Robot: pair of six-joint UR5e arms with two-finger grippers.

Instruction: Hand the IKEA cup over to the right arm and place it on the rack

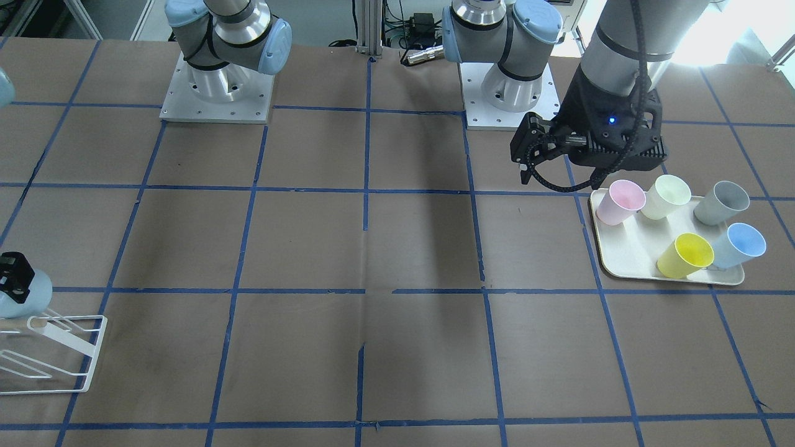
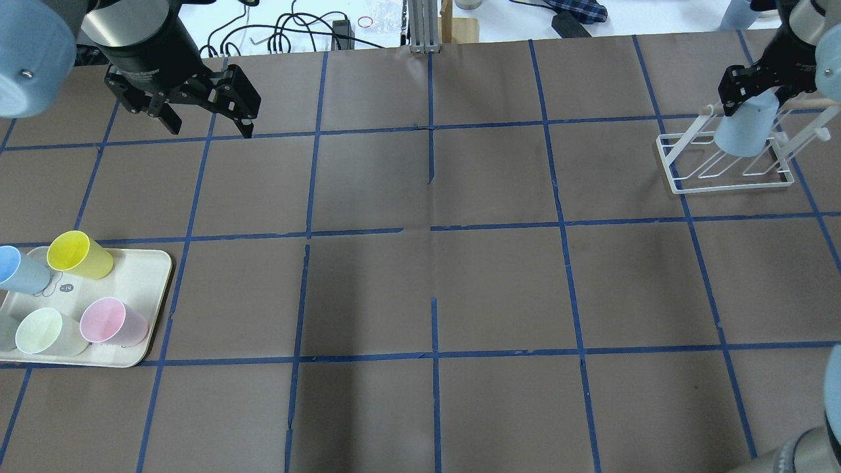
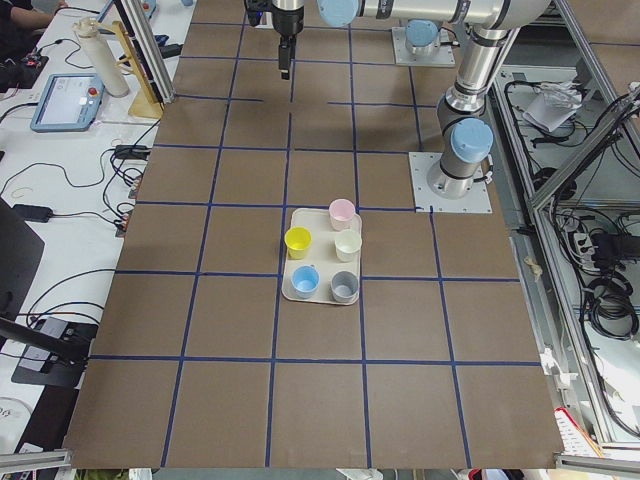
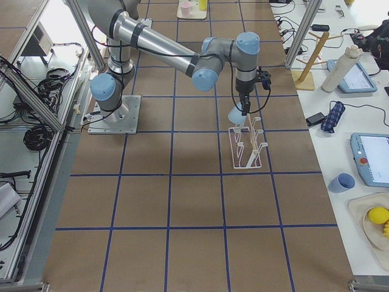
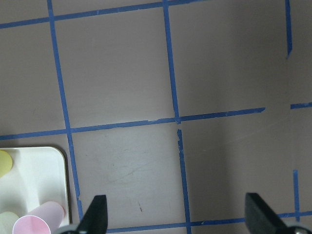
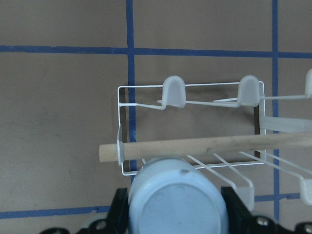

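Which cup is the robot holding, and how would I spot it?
Find the low white wire rack with the wooden dowel, far right in the overhead view. At it, the right arm's black tool grips a small pale blue plastic cup. Its blue twin sits far off on the cream rectangular tray; only this one is held.

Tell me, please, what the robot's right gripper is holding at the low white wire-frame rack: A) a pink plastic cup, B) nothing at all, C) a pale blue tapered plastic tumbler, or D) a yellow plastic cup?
C: the right gripper is closed on a pale blue tapered plastic tumbler, held bottom-up at the white wire-frame rack, while the yellow cup and the pink cup sit on the cream tray.
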